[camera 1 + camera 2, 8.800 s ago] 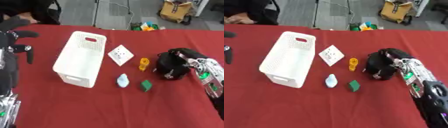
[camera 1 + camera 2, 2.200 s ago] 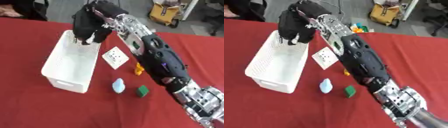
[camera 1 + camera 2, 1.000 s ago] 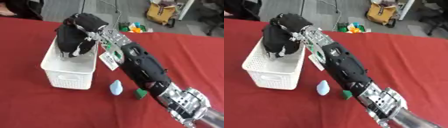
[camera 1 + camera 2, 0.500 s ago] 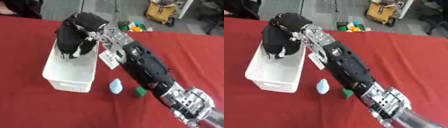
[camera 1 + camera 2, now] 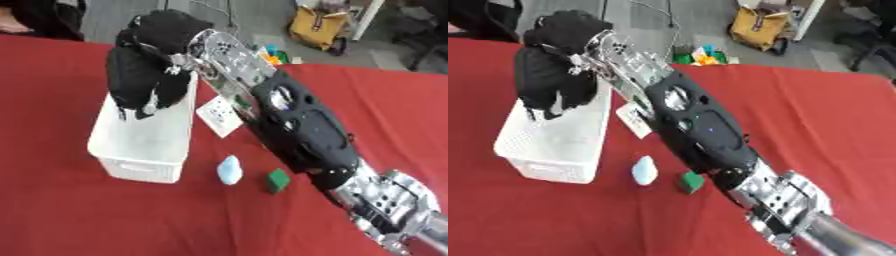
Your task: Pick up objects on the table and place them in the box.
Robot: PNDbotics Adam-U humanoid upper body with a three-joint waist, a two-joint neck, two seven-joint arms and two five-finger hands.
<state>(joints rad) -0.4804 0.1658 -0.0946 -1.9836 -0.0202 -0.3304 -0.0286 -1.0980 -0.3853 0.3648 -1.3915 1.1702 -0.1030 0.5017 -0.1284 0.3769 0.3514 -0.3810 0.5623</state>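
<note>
Reaching across from the lower right, the robot's right hand hangs over the far end of the white box, holding a soft black bag-like object. Whether anything lies inside the box cannot be told. On the red table, right of the box, lie a white card with small marks too blurred to read, a pale blue object and a green block.
</note>
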